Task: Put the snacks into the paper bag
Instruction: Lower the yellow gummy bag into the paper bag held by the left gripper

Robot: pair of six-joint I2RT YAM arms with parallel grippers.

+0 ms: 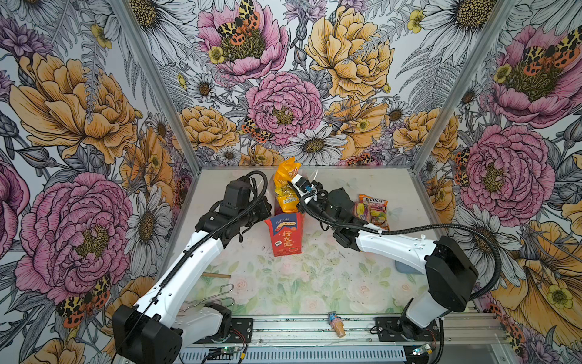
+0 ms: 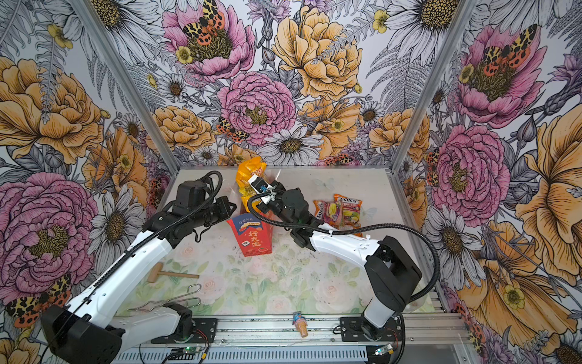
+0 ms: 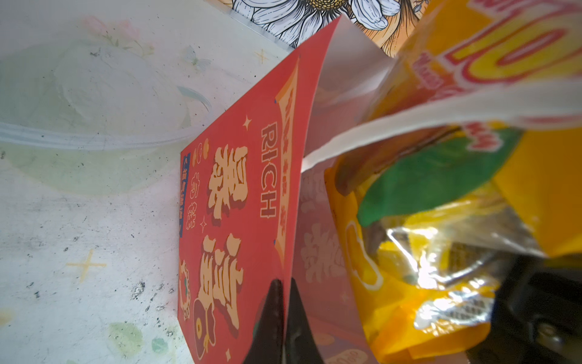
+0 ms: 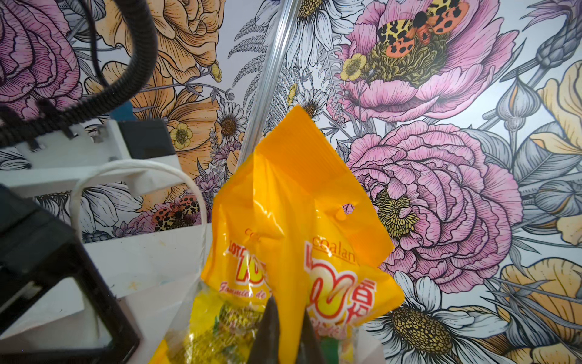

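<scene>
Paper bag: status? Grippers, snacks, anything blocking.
Left gripper: jaws shut on paper bag wall. Right gripper: jaws shut on yellow packet, lower end in the bag mouth. FOX'S packets out on table. Handle string crosses the packet; may snag.

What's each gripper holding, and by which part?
Left gripper: the paper bag, pinched by its red wall at the mouth edge. Right gripper: the yellow snack packet, pinched at a crease in its printed front.

Bright, even light; yellow packet [image 3: 447,195] blurred, foil glaring.
</scene>
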